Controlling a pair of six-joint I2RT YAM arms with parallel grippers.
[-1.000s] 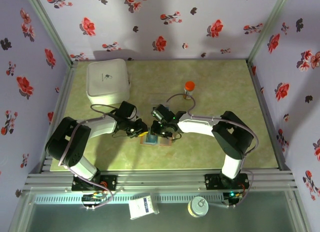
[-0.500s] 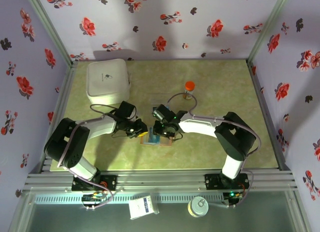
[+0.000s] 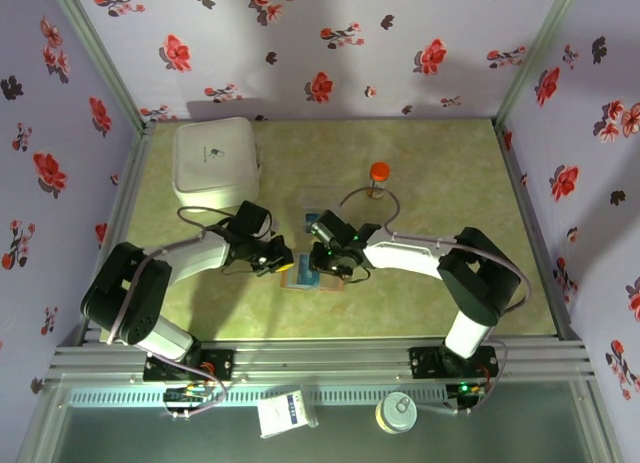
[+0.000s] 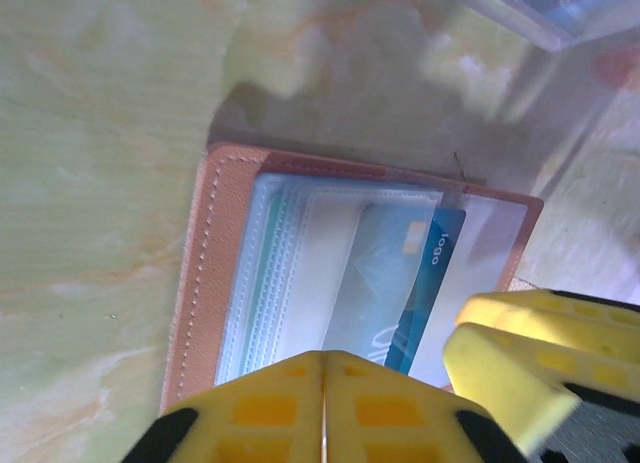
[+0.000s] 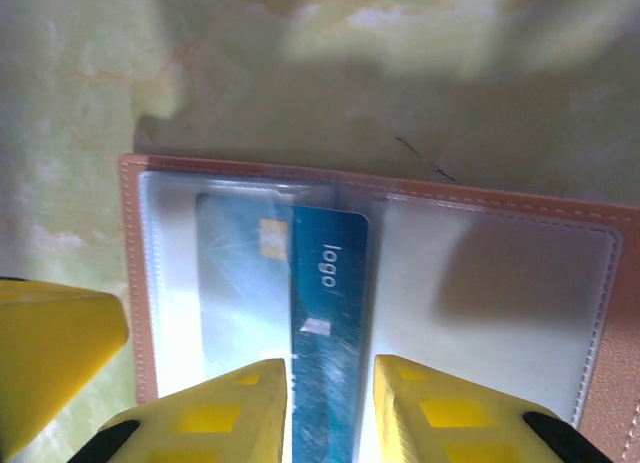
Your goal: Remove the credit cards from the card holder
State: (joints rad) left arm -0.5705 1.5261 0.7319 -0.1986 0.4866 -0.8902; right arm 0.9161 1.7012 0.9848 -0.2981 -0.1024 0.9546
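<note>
The brown card holder point(image 4: 200, 283) point(image 5: 132, 283) lies open and flat on the table point(image 3: 430, 283), its clear sleeves facing up. One blue credit card point(image 5: 330, 293) point(image 4: 432, 273) is partly slid out of a sleeve, its bare strip printed "logo". My right gripper point(image 5: 330, 408) point(image 3: 327, 264) is open a little, one finger on each side of that bare strip, and the card lies flat between them. My left gripper point(image 4: 323, 388) point(image 3: 282, 263) is shut, empty, and sits at the holder's left edge over the sleeves. The right fingers point(image 4: 520, 353) appear beside it.
A large white box point(image 3: 215, 163) stands at the back left. A small bottle with an orange cap point(image 3: 378, 180) stands behind the right arm. A clear plastic tray point(image 4: 540, 8) lies just beyond the card holder. Flowered walls close in the table.
The left gripper's jaws have closed fully. The right gripper has shifted slightly toward the near side over the card holder. The card holder itself has not moved.
</note>
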